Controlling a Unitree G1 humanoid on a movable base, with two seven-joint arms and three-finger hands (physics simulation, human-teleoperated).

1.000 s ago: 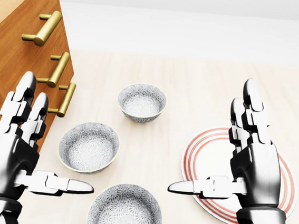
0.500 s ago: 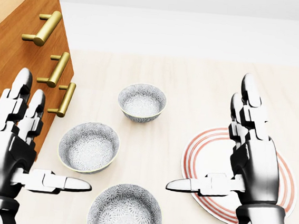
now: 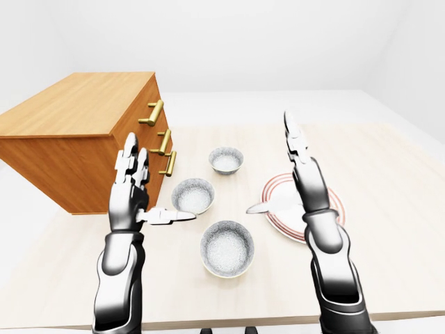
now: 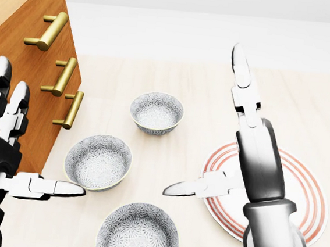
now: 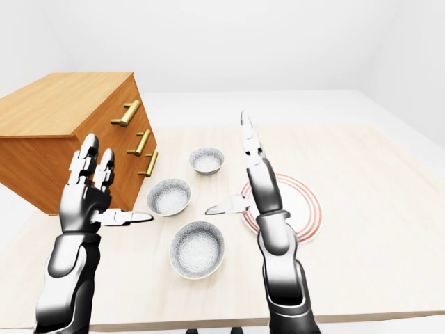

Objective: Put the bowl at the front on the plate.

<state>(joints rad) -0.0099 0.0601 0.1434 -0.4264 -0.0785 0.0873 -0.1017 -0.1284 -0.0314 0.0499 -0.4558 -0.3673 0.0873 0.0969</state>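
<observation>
By the desk's (image 4: 202,104) near edge, right robot hand (image 4: 256,161), spread open and empty, has swung left over the plate (image 4: 312,202) toward the untouched bowl (image 4: 138,233).

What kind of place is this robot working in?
Likely a simulated dining or kitchen setup: a pale wooden table holds three patterned bowls and a red-ringed plate, with a wooden drawer chest at the left-eye view's left.

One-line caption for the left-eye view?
Left hand and right hand open, flanking the front bowl; plate at right, dresser at left.
</observation>
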